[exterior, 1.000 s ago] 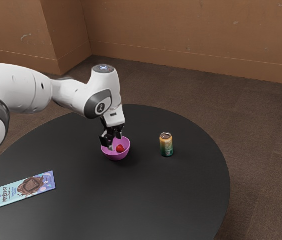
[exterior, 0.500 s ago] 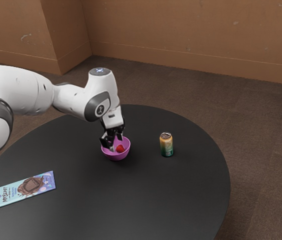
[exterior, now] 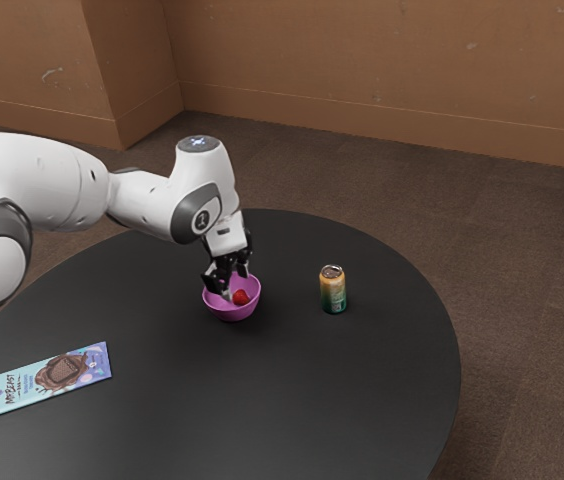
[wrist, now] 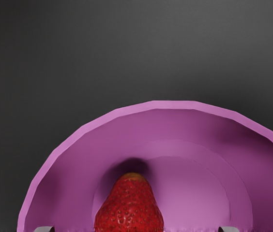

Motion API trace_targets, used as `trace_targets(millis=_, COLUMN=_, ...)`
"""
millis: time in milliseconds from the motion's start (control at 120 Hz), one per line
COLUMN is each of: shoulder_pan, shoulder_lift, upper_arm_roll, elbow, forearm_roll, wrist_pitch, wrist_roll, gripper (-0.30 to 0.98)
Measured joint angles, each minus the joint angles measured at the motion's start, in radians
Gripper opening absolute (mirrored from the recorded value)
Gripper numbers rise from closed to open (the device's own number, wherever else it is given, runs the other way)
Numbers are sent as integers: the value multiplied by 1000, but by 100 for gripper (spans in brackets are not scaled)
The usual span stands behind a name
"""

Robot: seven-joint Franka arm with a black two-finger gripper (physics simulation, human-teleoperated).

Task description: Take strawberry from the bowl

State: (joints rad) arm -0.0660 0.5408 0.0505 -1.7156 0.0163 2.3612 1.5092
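The strawberry [exterior: 241,297] is in the pink bowl [exterior: 233,311], down at the bottom. It is red with little dots all over. Its thin end is a bit brown and points toward the side of the bowl. The tool [exterior: 235,284] is tipped a little and points down into the bowl, right over the strawberry. Its two fingers are wide apart, one on each side of the strawberry, and they are not pinching it. The big white arm [exterior: 45,181] comes in from the exterior view's left.

The bowl sits on a round black bench [exterior: 292,400]. A can [exterior: 333,290] stands up straight near the bowl, on the exterior view's right side. It is yellow-orange at the top and green at the bottom. A blue and purple bar [exterior: 39,382] lies flat, well apart from the bowl, on the exterior view's left side. It has a brown chocolate picture on it. The floor [exterior: 532,300] is brown.
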Motion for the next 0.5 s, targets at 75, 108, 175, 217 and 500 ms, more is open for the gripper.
trace_targets(millis=75, shoulder_pan=0, shoulder_lift=4, upper_arm_roll=3, elbow=0, forearm_roll=-2, wrist_pitch=3, wrist_roll=3, gripper=42)
trace_targets(millis=108, shoulder_pan=0, shoulder_lift=6, upper_arm_roll=4, elbow=0, forearm_roll=-4, wrist_pitch=4, wrist_roll=4, gripper=41)
trace_targets(millis=175, shoulder_pan=0, shoulder_lift=8, upper_arm_roll=4, elbow=0, forearm_roll=-7, wrist_pitch=5, wrist_roll=6, gripper=41)
trace_targets(millis=217, shoulder_pan=1, shoulder_lift=9, upper_arm_roll=5, elbow=0, forearm_roll=-9, wrist_pitch=6, wrist_roll=7, gripper=41)
trace_targets(millis=500, shoulder_pan=0, shoulder_lift=20, upper_arm_roll=5, elbow=-1, forearm_roll=-31, wrist_pitch=9, wrist_roll=14, gripper=34)
